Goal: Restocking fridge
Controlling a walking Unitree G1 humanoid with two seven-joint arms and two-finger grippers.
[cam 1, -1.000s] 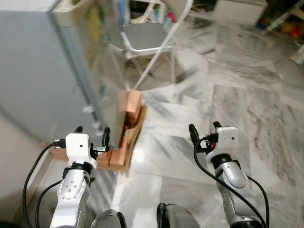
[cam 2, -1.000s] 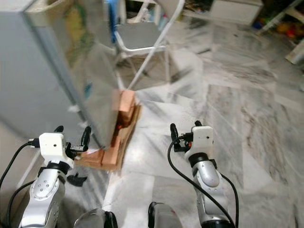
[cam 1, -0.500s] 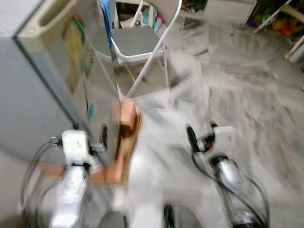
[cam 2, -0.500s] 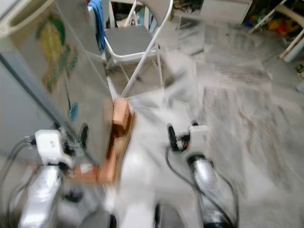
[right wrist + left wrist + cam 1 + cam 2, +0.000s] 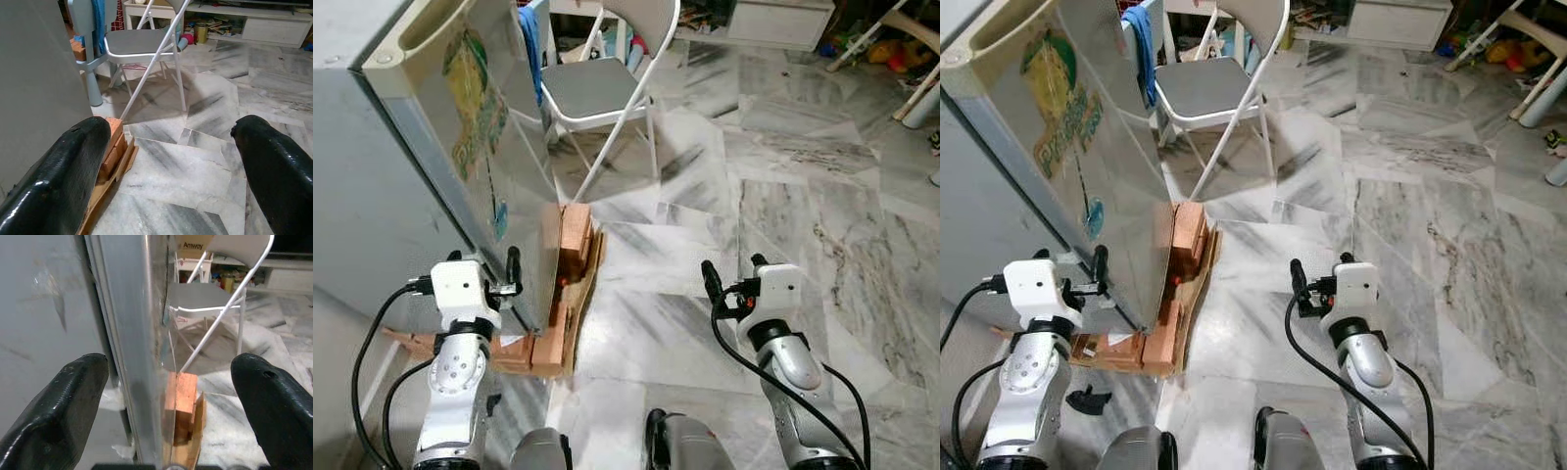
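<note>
Marble floor (image 5: 783,196), grey-veined, spreads ahead of the robot, and the fridge (image 5: 421,176) stands at its left, a tall silver-grey body with a worn green and yellow sticker (image 5: 1062,103) on the side panel facing the room. The fridge's base rests on orange bricks (image 5: 570,240) and a strip of cardboard (image 5: 590,284) lying on the floor. The left gripper (image 5: 481,269) is raised right at the fridge's near corner, its two black fingers (image 5: 54,401) spread apart with the metal edge of the fridge seen between them in the left wrist view; whether either finger touches the metal cannot be told. The right gripper (image 5: 734,274) is held up over bare marble, well apart from the fridge, its fingers (image 5: 58,171) also spread wide and holding nothing. Beyond the fridge stands a white folding chair (image 5: 607,83) with a grey seat, and a blue cloth (image 5: 1141,39) hangs just beside it. Low white furniture (image 5: 778,20) lines the far end of the room.
</note>
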